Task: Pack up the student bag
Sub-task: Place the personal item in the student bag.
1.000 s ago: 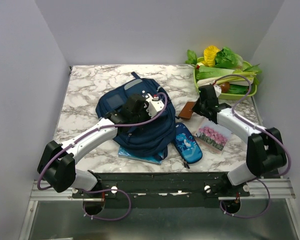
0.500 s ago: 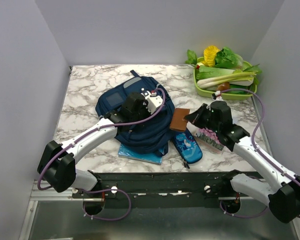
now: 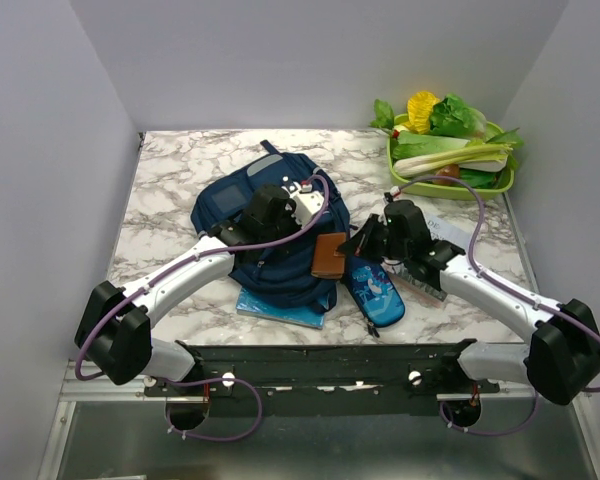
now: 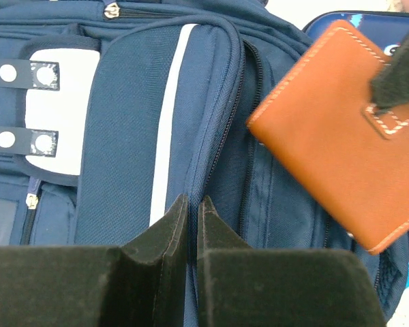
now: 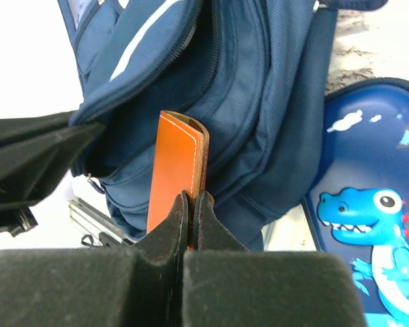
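Observation:
The navy student bag (image 3: 230,205) lies in the middle of the table, also in the left wrist view (image 4: 123,136) and the right wrist view (image 5: 259,82). My left gripper (image 3: 263,222) is shut on a fold of the bag's fabric beside a zip (image 4: 191,204). My right gripper (image 3: 355,243) is shut on a brown leather wallet (image 3: 328,256), held on edge over the bag's right side. The wallet shows in the left wrist view (image 4: 334,136) and the right wrist view (image 5: 177,170).
A blue dinosaur pencil case (image 3: 375,288) lies right of the bag. A teal book (image 3: 280,310) lies under the bag's near edge. A flower-print booklet (image 3: 425,275) lies under my right arm. A green tray of vegetables (image 3: 450,150) stands at the back right.
My right gripper has carried the wallet from the table at the right leftward to over the bag's right side. My left gripper has stayed on the bag.

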Robot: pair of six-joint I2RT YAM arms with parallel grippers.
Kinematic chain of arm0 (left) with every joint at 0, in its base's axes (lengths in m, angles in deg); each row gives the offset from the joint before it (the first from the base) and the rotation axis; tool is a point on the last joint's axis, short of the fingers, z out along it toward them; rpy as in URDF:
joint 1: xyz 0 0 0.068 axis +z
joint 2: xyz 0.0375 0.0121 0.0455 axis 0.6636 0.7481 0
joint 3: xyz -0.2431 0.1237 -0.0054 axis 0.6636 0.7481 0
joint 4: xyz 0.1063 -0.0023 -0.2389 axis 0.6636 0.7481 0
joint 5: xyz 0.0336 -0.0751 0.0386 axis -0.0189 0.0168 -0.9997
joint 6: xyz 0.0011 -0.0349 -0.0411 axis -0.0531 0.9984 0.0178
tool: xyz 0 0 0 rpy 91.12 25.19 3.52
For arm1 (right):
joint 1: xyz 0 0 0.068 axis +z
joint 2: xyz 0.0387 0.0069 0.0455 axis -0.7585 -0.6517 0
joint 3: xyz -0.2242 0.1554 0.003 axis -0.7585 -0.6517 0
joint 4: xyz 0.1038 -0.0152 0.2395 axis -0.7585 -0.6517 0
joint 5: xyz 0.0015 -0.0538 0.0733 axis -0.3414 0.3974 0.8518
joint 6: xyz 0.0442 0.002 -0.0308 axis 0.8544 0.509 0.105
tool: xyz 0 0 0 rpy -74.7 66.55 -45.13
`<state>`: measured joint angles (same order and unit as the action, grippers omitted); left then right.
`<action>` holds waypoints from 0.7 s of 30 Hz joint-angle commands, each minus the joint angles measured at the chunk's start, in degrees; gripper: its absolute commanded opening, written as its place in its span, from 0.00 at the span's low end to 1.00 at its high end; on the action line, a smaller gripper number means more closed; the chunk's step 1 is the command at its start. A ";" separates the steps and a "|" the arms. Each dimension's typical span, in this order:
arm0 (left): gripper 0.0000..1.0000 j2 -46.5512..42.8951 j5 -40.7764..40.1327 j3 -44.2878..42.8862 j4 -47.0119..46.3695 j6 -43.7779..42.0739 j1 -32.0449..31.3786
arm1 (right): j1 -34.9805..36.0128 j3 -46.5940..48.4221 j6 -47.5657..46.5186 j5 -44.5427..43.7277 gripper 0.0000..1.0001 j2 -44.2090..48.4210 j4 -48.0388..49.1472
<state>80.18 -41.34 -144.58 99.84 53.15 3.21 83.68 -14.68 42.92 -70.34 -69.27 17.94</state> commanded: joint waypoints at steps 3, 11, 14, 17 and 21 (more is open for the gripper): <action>0.00 -1.57 6.85 -2.87 0.60 1.26 0.49 | 0.28 5.21 2.41 1.57 0.01 -3.89 4.09; 0.00 -2.10 9.59 -5.68 3.50 2.84 0.49 | 0.46 7.67 5.66 -1.23 0.01 -10.05 7.34; 0.00 -1.84 11.25 -7.43 4.21 4.42 0.49 | 1.60 7.76 8.12 -5.61 0.01 -11.54 9.89; 0.00 -1.31 12.75 -9.11 4.65 6.97 0.49 | 3.44 9.16 10.14 -11.31 0.01 -13.30 11.57; 0.00 -0.69 13.98 -10.51 4.65 9.26 0.49 | 5.47 9.69 15.31 -16.71 0.01 -14.88 14.54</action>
<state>80.13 -32.99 -151.18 106.92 57.98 4.02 87.40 -7.05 52.14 -78.45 -82.50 26.97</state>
